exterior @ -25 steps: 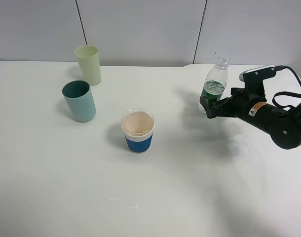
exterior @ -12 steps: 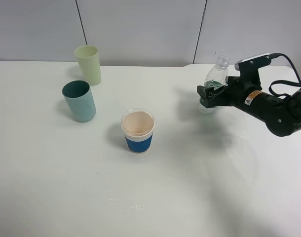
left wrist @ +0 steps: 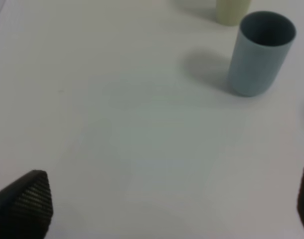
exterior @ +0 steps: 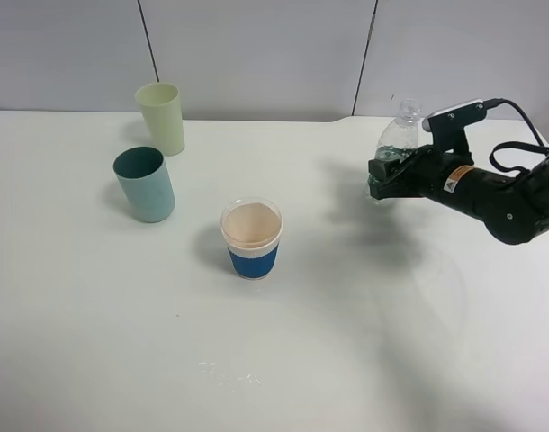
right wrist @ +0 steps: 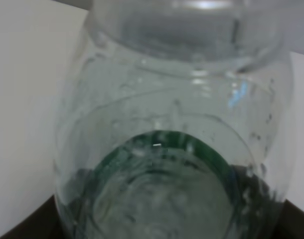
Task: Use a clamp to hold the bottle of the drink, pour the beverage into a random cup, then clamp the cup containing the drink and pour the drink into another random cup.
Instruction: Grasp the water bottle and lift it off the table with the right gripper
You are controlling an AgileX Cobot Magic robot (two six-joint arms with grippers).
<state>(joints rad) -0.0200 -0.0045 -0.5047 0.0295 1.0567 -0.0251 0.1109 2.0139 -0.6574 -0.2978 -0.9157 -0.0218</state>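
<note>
A clear plastic bottle [exterior: 396,144] with a green label and no cap is standing upright on the table at the right, clamped in my right gripper [exterior: 389,176]. In the right wrist view the bottle [right wrist: 172,124] fills the frame, with clear liquid inside. A paper cup with a blue sleeve [exterior: 252,238] stands mid-table, left of the bottle. A teal cup [exterior: 145,184] and a pale green cup [exterior: 161,118] stand at the far left. The left wrist view shows the teal cup [left wrist: 259,52], the pale green cup's base [left wrist: 232,11] and my open left gripper [left wrist: 162,209] over bare table.
The white table [exterior: 328,333] spreads all around the cups. A few small specks [exterior: 229,378] lie near its front edge. A grey wall panel [exterior: 256,54] runs behind the table.
My right gripper has closed on the bottle, which still stands on the table. The cups have not moved.
</note>
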